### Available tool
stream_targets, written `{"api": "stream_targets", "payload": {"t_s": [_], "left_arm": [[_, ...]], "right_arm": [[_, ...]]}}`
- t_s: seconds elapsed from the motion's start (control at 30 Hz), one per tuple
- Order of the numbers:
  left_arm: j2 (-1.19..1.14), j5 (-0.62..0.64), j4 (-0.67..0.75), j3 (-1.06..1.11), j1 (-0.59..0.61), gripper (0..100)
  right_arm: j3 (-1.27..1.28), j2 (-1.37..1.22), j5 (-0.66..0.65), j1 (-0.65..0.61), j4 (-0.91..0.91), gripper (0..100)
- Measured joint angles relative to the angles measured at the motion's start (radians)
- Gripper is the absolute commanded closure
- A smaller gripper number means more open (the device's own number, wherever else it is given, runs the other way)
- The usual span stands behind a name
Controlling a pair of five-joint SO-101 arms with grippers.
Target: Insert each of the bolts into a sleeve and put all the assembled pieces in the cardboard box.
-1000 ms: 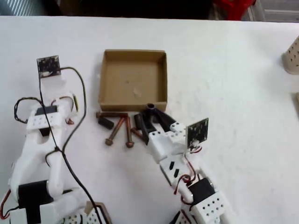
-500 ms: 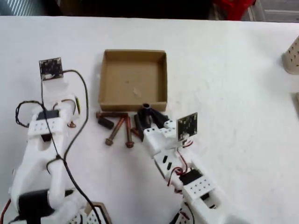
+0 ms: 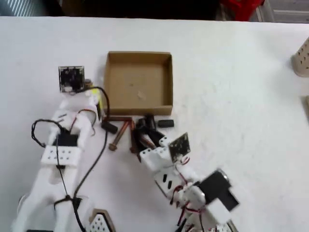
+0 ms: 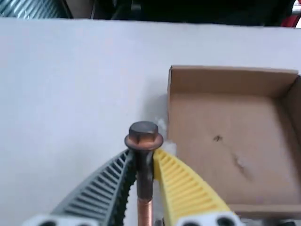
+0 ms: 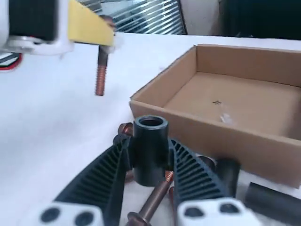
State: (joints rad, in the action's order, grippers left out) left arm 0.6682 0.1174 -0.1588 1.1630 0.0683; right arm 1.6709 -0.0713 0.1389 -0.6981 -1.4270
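Now then, gripping a bolt (image 4: 143,137) by the shank: left gripper (image 4: 144,159) clamped shut on it, up off the table, just beside the box (image 3: 137,84) on its outer wall. Over on the other side, pinching a sleeve (image 5: 150,136) in the right gripper (image 5: 150,162), closed firmly around its body, low over the parts in front of the box. Bolt and sleeve apart as yet.

Looks like the mating step. Carry the thread tip right over the bore first. Line up both axes before dropping at all. Then ease straight down, slowly, with no sideways shove. Otherwise, a likely snag on the sleeve's rim and a bolt twisting in the fingers. Hold the sleeve dead steady, and let go only once the head seats.

Pointing nicely for it: head up, thread hanging straight down, long axis vertical. Sleeve upright as well, bore open to the top.

Further out, loose bolts (image 3: 123,131) lying flat on the table, plus a spare sleeve (image 3: 165,123) close to the box's front wall.
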Motion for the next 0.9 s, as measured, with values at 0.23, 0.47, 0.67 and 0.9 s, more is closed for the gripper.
{"api": "stream_targets", "payload": {"t_s": [0.23,0.47,0.67,0.9], "left_arm": [[0.175,0.002,0.153,0.103,-0.006,98],[0.457,0.002,0.077,0.18,-0.026,98],[0.683,0.014,-0.15,0.18,-0.164,98],[0.804,0.207,-0.325,0.181,-0.201,98]], "right_arm": [[-0.112,-0.272,-0.08,-0.021,-0.195,98.4],[-0.207,-0.305,-0.094,-0.077,-0.221,98.4],[-0.299,-0.307,-0.095,-0.121,-0.127,98.4],[-0.313,-0.307,-0.095,-0.126,-0.121,98.4]]}}
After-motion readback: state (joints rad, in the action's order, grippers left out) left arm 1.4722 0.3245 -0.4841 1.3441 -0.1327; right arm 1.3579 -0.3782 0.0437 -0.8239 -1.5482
